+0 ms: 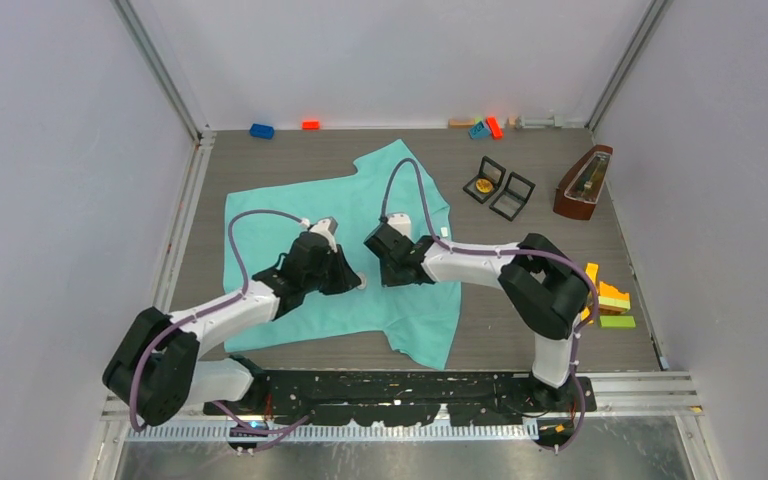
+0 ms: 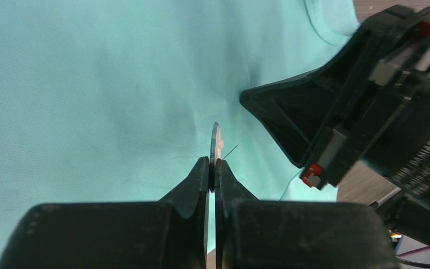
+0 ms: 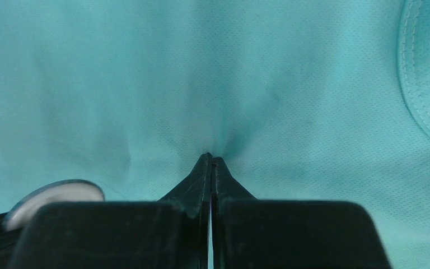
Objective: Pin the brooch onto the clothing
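The turquoise clothing (image 1: pixel 290 215) lies spread on the table, its round neck (image 3: pixel 420 101) at the right of the right wrist view. My left gripper (image 1: pixel 360 283) is shut on the brooch (image 2: pixel 216 143), a thin silver disc seen edge-on, its pin sticking out to the right just above the fabric (image 2: pixel 89 112). The brooch (image 3: pixel 56 193) also shows low left in the right wrist view. My right gripper (image 3: pixel 211 159) is shut on a small pinch of the clothing, and creases run into its tips. In the left wrist view it (image 2: pixel 336 112) sits close by, up and right of the brooch.
Two open black jewellery boxes (image 1: pixel 485 180) (image 1: pixel 512 196) stand right of the shirt, with a brown wooden case (image 1: pixel 582 183) to their right. Coloured blocks (image 1: pixel 610 300) lie at the right edge. More blocks (image 1: pixel 261 131) (image 1: pixel 485 127) line the back wall.
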